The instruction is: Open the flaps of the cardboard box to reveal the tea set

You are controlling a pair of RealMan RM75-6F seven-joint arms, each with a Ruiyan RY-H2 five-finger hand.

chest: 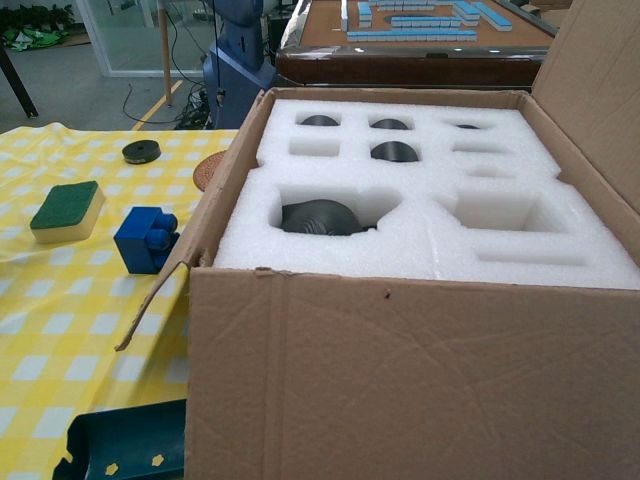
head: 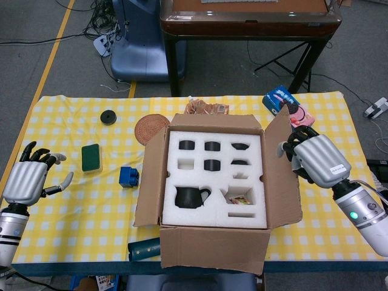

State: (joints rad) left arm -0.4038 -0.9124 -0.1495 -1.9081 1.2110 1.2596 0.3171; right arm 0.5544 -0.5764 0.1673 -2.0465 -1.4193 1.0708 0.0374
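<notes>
The cardboard box (head: 213,245) stands mid-table with all its flaps spread. White foam (head: 215,215) inside holds a black teapot (head: 191,197) and several dark cups (head: 211,146). The right flap (head: 282,182) leans outward. My right hand (head: 316,159) is just outside it, its fingers (head: 290,144) curled over the flap's free edge. My left hand (head: 27,182) hovers at the table's left edge, fingers apart and holding nothing. The chest view shows the box (chest: 400,370), foam (chest: 430,235), teapot (chest: 320,217) and raised right flap (chest: 600,90), but neither hand.
A green sponge (head: 91,157), a blue block (head: 128,176), a black disc (head: 108,117) and a woven coaster (head: 151,128) lie left of the box. A cookie pack (head: 285,104) sits behind the right flap. A teal tray (head: 143,248) lies at the front edge.
</notes>
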